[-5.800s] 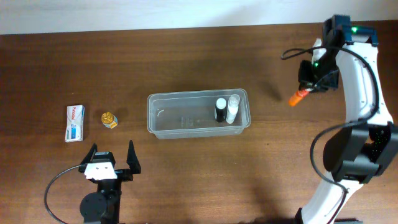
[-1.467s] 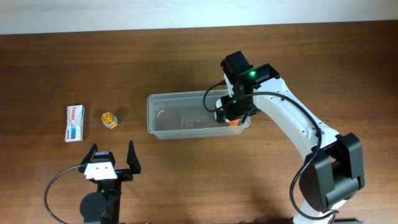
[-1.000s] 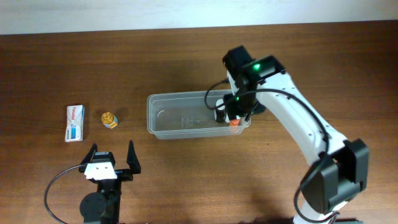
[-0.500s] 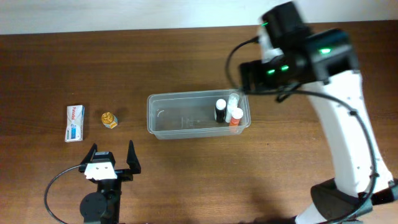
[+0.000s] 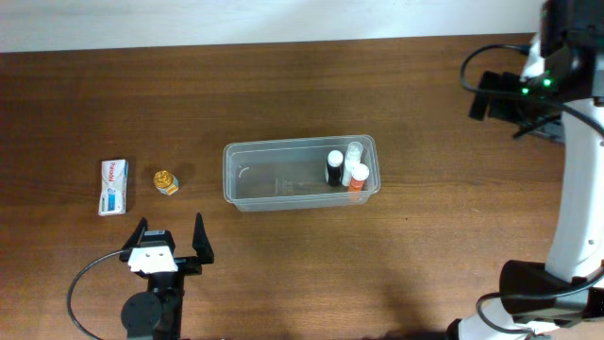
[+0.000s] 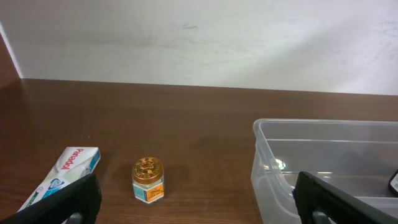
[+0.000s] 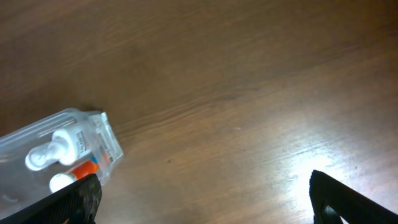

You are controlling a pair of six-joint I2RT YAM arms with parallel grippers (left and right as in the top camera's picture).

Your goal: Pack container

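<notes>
Lying long axis left-right, container (image 5: 274,186), bottles (image 5: 345,170) at right end, left gripper (image 5: 171,236) and right gripper (image 7: 202,190) spread empty

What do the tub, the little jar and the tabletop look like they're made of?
The container looks like clear glossy plastic: the table shows through its walls. The little jar has a shiny gold lid, perhaps metal; its body is too small to judge. The table looks like dark wood or wood-look laminate, with visible grain and a soft sheen.
</notes>
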